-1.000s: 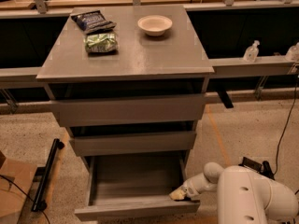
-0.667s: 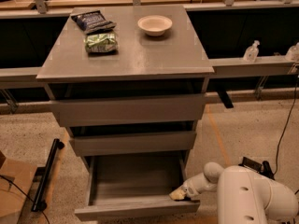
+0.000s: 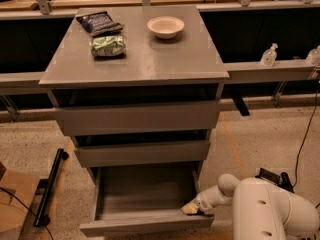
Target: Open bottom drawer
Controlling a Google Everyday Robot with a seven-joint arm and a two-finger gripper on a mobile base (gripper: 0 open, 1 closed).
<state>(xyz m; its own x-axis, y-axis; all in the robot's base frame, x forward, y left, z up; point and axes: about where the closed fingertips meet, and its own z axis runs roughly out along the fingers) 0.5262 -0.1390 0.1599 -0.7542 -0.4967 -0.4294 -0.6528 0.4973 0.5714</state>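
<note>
Below upper drawer fronts (image 3: 137, 118), bottom drawer (image 3: 145, 193) stands pulled out: slim grey front panel, shallow box, bare floor. Gripper (image 3: 191, 208) at its right front corner, perhaps touching; grip state unclear.

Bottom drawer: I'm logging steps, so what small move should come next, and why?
Probably back the gripper away. The bottom drawer already stands well out, bare floor showing, and the gripper sits at its front panel's right end.

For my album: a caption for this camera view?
Robot's pincer at a front corner of the open bottom drawer.
</note>
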